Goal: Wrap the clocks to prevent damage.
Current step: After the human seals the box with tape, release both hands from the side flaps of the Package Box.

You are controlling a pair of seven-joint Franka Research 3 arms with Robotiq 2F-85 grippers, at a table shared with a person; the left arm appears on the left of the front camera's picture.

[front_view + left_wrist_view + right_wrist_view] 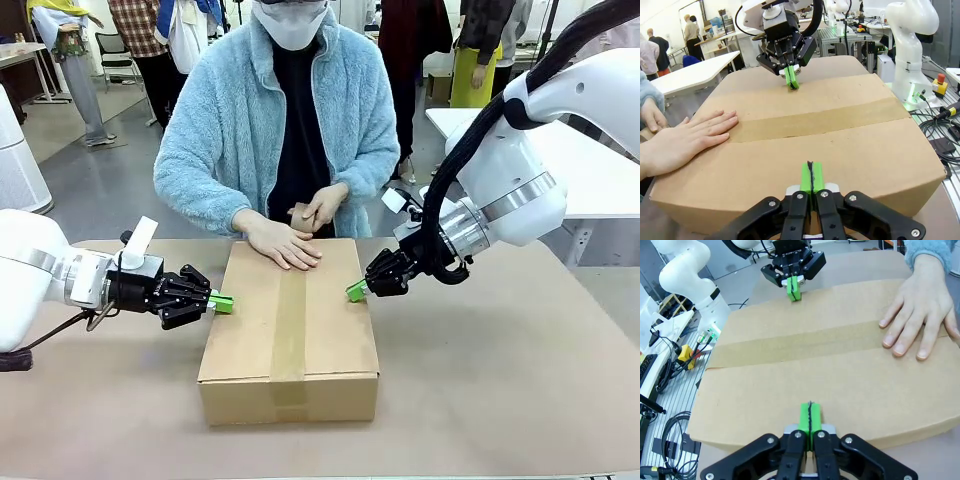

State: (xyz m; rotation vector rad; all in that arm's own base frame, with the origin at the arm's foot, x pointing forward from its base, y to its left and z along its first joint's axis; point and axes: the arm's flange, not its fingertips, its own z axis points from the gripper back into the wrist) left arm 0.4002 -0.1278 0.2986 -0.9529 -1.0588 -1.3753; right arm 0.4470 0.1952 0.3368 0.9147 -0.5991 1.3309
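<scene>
A taped cardboard box (290,330) stands in the middle of the table; any clocks are hidden from view. My left gripper (222,303) is shut, and its green tips press against the box's left top edge (811,176). On the opposite side my right gripper (356,291) is also shut, with its tips at the right top edge (810,416). Each wrist view shows the other gripper across the box (793,80) (794,289). The person's hand (285,243) lies flat on the box's far end (687,142) (920,315). Their other hand (322,207) holds a small brown object.
The table (500,380) has a brown surface. A white table (600,170) stands at the back right. Cables and an emergency stop button (940,85) lie beside the table in the left wrist view. Clothed mannequins stand far behind.
</scene>
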